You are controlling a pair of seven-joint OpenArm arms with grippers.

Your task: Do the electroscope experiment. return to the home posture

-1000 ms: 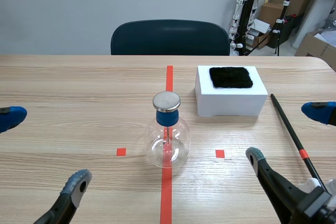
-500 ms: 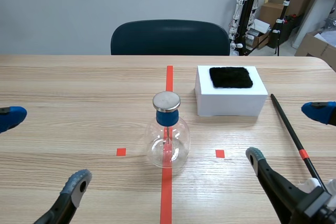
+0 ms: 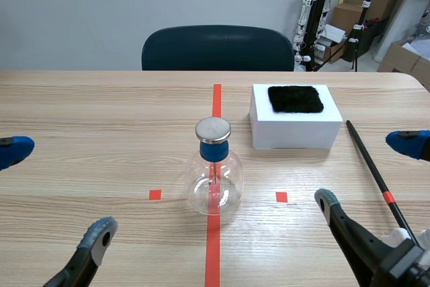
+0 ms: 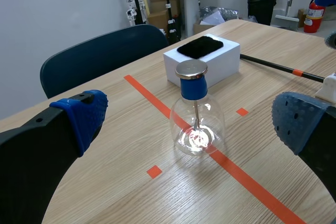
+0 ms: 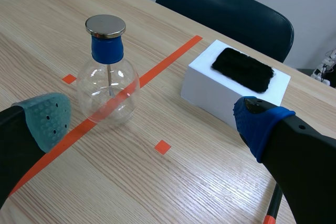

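Note:
The electroscope, a clear glass flask with a blue stopper and a flat metal cap, stands on the red centre line; it also shows ahead of both grippers. A black fur patch lies on top of a white box behind it to the right. A thin black rod with an orange band lies on the table at the right. My left gripper is open at the near left, holding nothing. My right gripper is open at the near right, near the rod but not touching it.
A dark blue chair stands behind the table's far edge. Cardboard boxes and stands fill the room's back right corner. Small red squares mark the table either side of the flask.

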